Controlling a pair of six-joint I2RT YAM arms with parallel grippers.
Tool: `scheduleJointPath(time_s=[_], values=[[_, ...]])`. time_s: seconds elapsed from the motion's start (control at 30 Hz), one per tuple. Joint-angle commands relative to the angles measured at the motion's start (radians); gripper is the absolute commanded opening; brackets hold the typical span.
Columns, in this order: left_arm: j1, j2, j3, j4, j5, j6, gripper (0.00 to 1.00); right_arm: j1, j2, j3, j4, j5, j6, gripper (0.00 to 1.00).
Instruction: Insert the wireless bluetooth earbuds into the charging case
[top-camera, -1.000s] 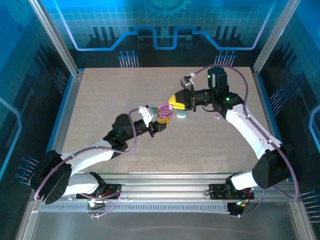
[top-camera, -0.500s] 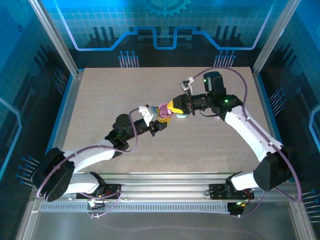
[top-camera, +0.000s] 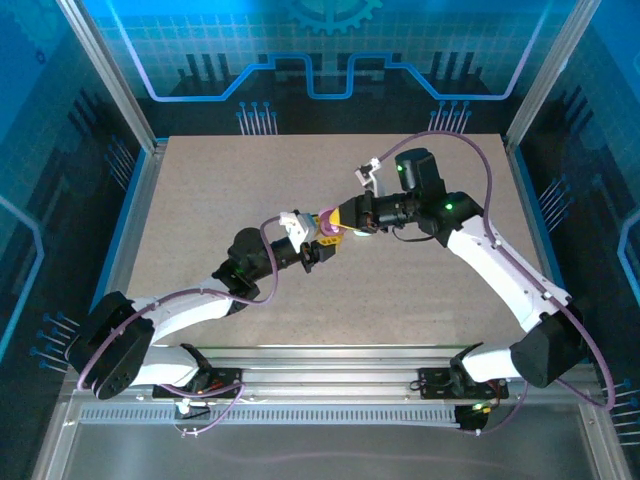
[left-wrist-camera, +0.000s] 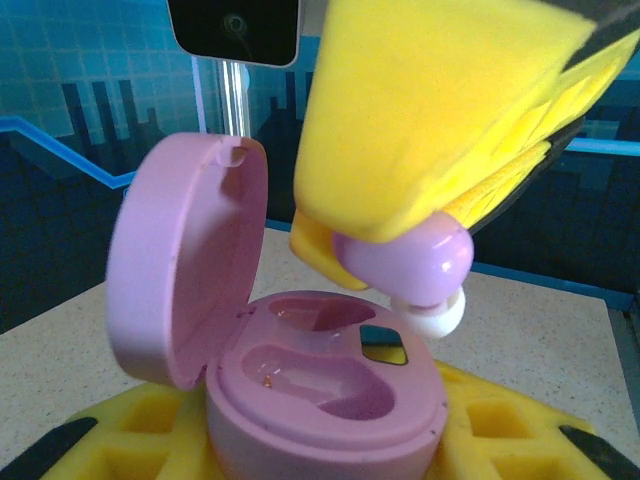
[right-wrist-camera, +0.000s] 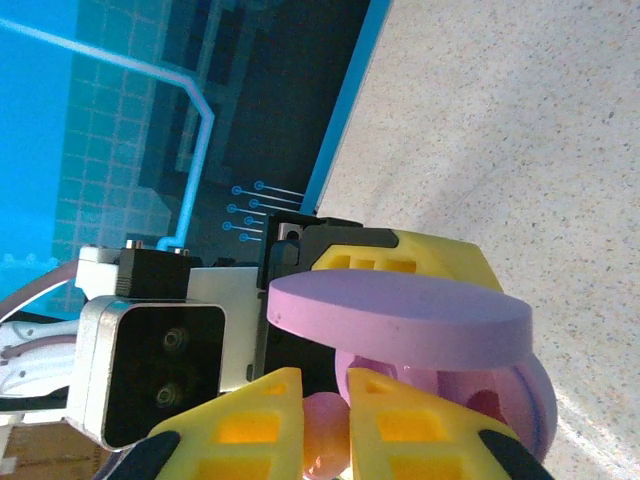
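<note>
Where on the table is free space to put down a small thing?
Bare table: the far left corner, beyond the left arm; the near middle, between it and the right arm; the strip along the far edge. Crowded: the centre, where both jaws meet, earbud over case.

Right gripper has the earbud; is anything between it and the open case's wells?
Nothing visible does. The earbud, pinched in the right gripper, hangs just above the charging case; its lid stands open, off to one side, and both wells look empty.
</note>
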Motion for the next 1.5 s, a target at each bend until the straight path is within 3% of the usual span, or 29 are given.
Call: scheduleJointPath(time_s=[0.0, 0.8, 1.47], values=[[-0.007, 0.016, 0.028, 0.050, 0.028, -0.005, 0.33, 0.022, -0.004, 0.032, -0.001, 0.034, -0.021, 0.15], [-0.013, 0.034, 0.032, 0.087, 0.026, -0.034, 0.33, 0.073, 0.036, 0.021, 0.040, 0.102, 0.008, 0.15], [-0.013, 0.017, 0.037, 0.085, 0.024, -0.037, 0.32, 0.090, 0.034, 0.082, -0.149, 0.237, -0.093, 0.25]])
